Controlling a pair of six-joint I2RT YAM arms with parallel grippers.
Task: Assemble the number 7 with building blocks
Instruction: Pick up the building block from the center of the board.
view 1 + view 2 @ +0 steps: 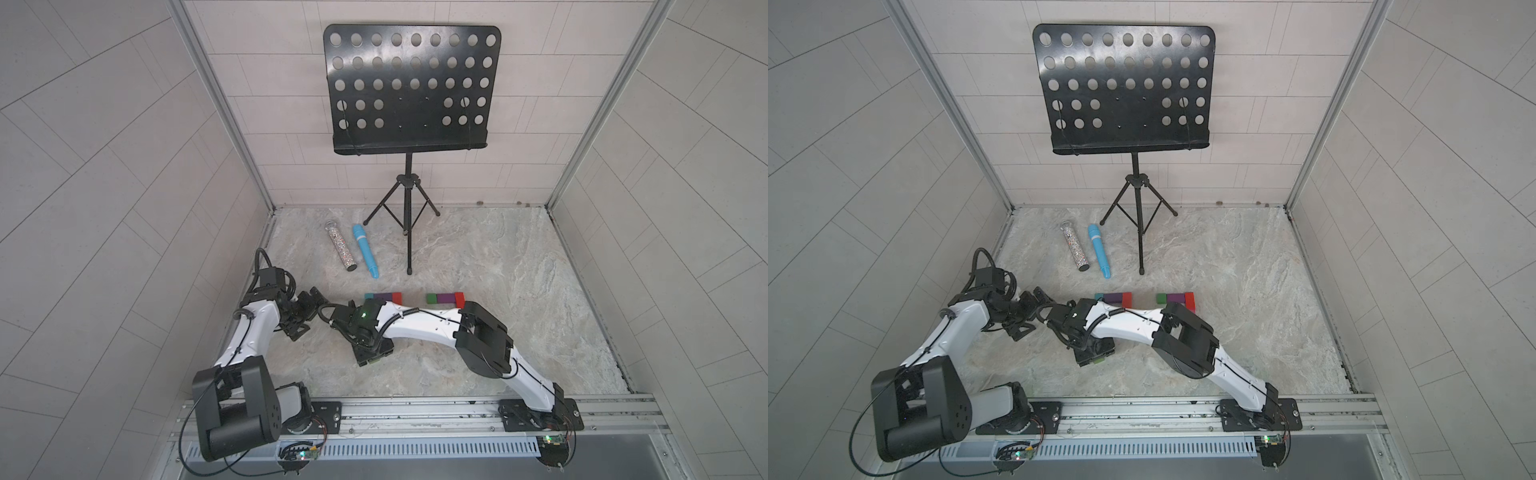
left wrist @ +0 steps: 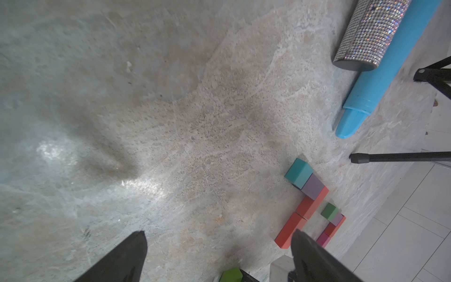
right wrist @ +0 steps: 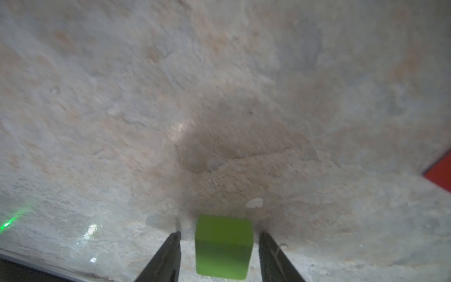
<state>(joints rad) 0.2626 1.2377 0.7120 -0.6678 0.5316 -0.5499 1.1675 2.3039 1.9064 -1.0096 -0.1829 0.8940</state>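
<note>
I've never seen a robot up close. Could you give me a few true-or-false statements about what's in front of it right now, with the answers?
1. The right gripper has its jaws on either side of a green block. True.
2. The left gripper is holding a red block. False: it is open with nothing between its jaws.
3. The blue microphone lies next to the glittery silver tube. True.
4. Sheet music rests on the music stand. False: its desk is bare.
</note>
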